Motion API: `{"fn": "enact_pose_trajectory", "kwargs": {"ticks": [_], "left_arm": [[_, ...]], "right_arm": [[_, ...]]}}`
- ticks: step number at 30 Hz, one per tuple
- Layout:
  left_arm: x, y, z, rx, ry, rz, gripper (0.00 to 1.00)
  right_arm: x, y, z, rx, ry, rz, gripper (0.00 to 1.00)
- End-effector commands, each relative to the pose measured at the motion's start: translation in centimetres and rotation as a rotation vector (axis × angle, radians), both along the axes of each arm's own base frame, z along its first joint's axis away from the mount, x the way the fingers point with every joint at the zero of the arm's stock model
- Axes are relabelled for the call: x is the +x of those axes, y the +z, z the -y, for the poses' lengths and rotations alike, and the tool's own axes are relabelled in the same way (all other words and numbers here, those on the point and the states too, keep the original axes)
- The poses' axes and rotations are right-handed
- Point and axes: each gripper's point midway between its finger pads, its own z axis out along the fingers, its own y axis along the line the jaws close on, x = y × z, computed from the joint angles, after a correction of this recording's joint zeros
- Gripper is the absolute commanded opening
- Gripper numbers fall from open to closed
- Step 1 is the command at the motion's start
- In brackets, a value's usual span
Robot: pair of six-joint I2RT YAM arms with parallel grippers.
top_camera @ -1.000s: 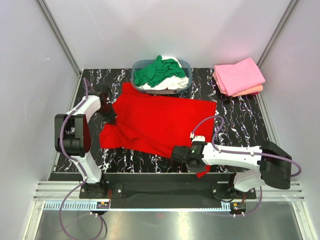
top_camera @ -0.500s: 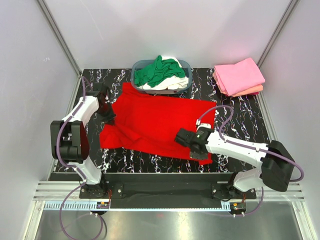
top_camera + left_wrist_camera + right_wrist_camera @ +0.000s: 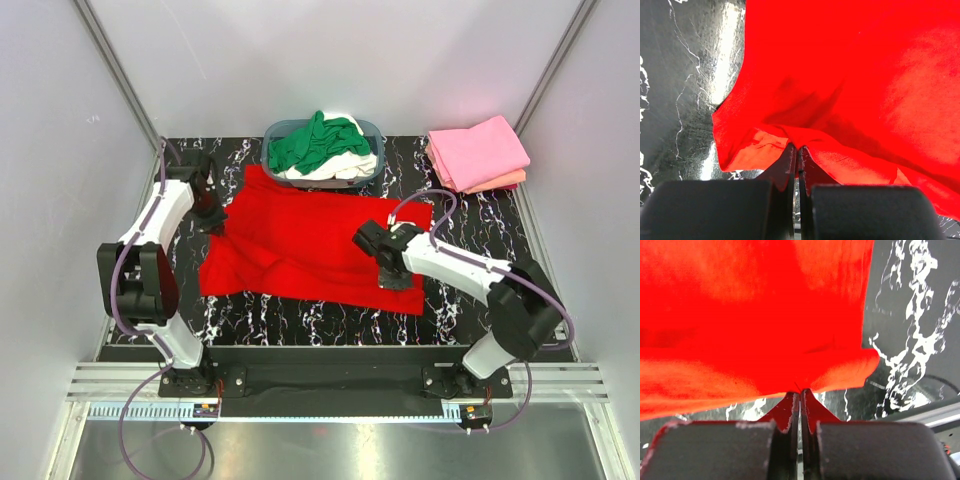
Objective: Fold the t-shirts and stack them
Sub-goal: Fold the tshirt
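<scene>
1. As you look from above, red t-shirt (image 3: 300, 255) lies spread on table (image 3: 470, 235); left gripper (image 3: 212, 220) and right gripper (image 3: 372, 243) pinch opposite sides, likely to fold it.
2. Left wrist: clenched on bunched cloth.
3. Right wrist: clenched on shirt edge.

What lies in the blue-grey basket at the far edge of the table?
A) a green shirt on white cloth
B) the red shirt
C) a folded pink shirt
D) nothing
A: the top view shows the basket holding a crumpled green shirt over white cloth, while the pink stack sits apart at the far right and the red shirt lies spread in front of it.
</scene>
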Motion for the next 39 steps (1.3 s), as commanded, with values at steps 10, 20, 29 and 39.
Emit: {"fn": "enact_pose_trajectory", "kwargs": {"ticks": [10,20,29,39], "left_arm": [[5.1,-0.3,-0.5,0.034,-0.022,0.004,0.07],[5.0,5.7,-1.4,0.049,0.027,0.161,0.99],[-3.8,1.5,-2.7,-0.073,0.196,0.170,0.98],[-7.9,-4.5,-2.9,-0.113,0.394,0.110,0.96]], "right_arm": [[7.1,-1.7,0.8,-0.014,-0.026,-0.026,0.25],[12.6,6.0,4.9,0.065,-0.154,0.114,1.00],[2.0,2.3,1.9,0.496,-0.246,0.064,1.00],[-1.2,-2.8,1.6,0.545,-0.314,-0.036,0.97]]}}
